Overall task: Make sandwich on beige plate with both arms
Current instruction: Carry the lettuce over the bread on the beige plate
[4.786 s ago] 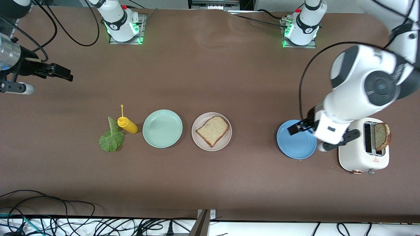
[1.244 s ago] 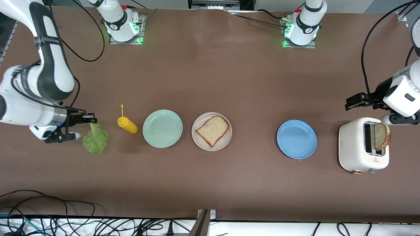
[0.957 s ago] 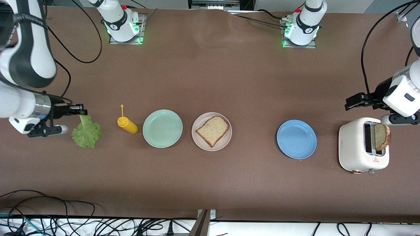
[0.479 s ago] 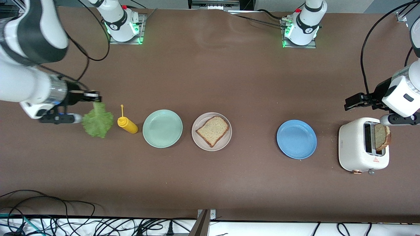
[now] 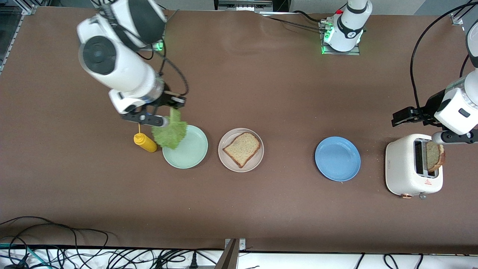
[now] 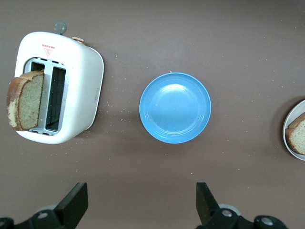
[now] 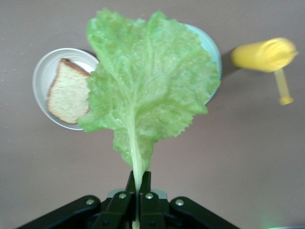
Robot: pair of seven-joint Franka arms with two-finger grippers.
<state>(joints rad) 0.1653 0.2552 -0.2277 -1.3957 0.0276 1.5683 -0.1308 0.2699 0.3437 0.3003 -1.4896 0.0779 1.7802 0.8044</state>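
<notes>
Nearest the front cam, along 1 row on the brown worktop [image 5: 239,209]: white toaster [image 5: 413,165] at the left arm's end, w/ 1 slice of bread [image 5: 434,155] standing up out of a slot. Then the blue plate [image 5: 337,158], bare. Then the beige plate [image 5: 241,150] w/ 1 bread slice [image 5: 242,148] lying flat on it, speckled, dark crust. Beside that, toward the right arm's end, the mint-green plate [image 5: 185,147], and just beside it the yellow squeeze bottle [image 5: 145,142], standing upright, nozzle pointing away from the front cam.

Right tool [image 5: 175,106] is up in the air over the worktop by the mint-green plate's edge, fingers pressed together, pinching the stem of the lettuce leaf [image 5: 170,132]. Leaf hangs down from the tool, ruffled end over the mint-green plate's rim, next to the bottle. Right wrist view: leaf [image 7: 148,90] spreads wide, stem pinched between the fingertips [image 7: 138,189], covers most of the mint-green plate [image 7: 211,47] under it; beige plate [image 7: 45,78] w/ bread [image 7: 67,93] shows to 1 side, bottle [image 7: 264,56] to the other.

Left tool [image 5: 404,116] waits in the air over the worktop near the toaster, holds nothing. Left wrist view: fingers [image 6: 74,204] spread wide, toaster [image 6: 59,88] and blue plate [image 6: 175,108] below.

Farthest: the 2 arm bases, the left arm's [image 5: 341,35] w/ a green light.
</notes>
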